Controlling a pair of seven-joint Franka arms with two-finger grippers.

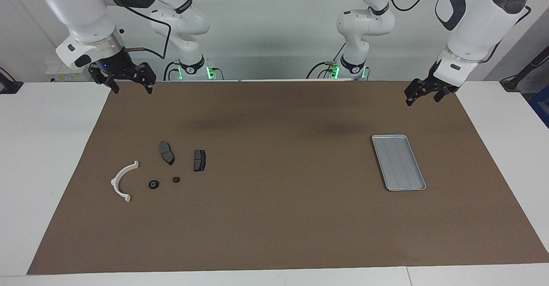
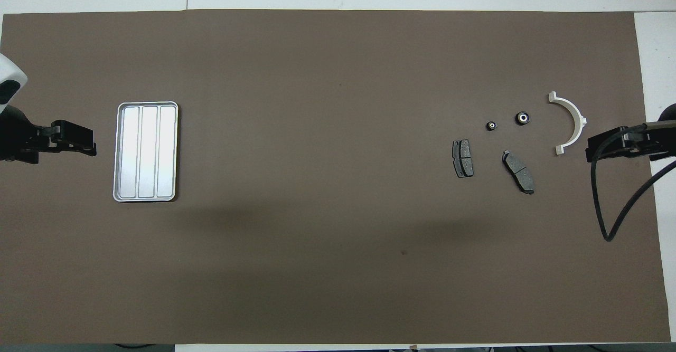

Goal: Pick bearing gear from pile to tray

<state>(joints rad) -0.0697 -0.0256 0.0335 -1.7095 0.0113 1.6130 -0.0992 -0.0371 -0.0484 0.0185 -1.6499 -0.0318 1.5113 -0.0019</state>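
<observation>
The pile lies on the brown mat toward the right arm's end. It holds a white half-ring bracket (image 1: pixel 122 181) (image 2: pixel 570 122), two dark grey brake pads (image 1: pixel 167 152) (image 1: pixel 199 160) and two small black round pieces (image 1: pixel 153 185) (image 1: pixel 176 179). The round pieces (image 2: pixel 522 118) (image 2: pixel 491 125) show pale centres from overhead; which is the bearing gear I cannot tell. The silver tray (image 1: pixel 399 162) (image 2: pixel 146 151) lies flat toward the left arm's end, with nothing in it. My right gripper (image 1: pixel 132 89) (image 2: pixel 591 154) hangs open over the mat's edge. My left gripper (image 1: pixel 422 100) (image 2: pixel 91 146) hangs open over the mat's edge beside the tray.
The brown mat (image 1: pixel 274 217) covers most of the white table (image 1: pixel 38 157). A black cable (image 2: pixel 607 209) loops down from the right arm over the mat's edge. Both arm bases stand at the robots' edge of the table.
</observation>
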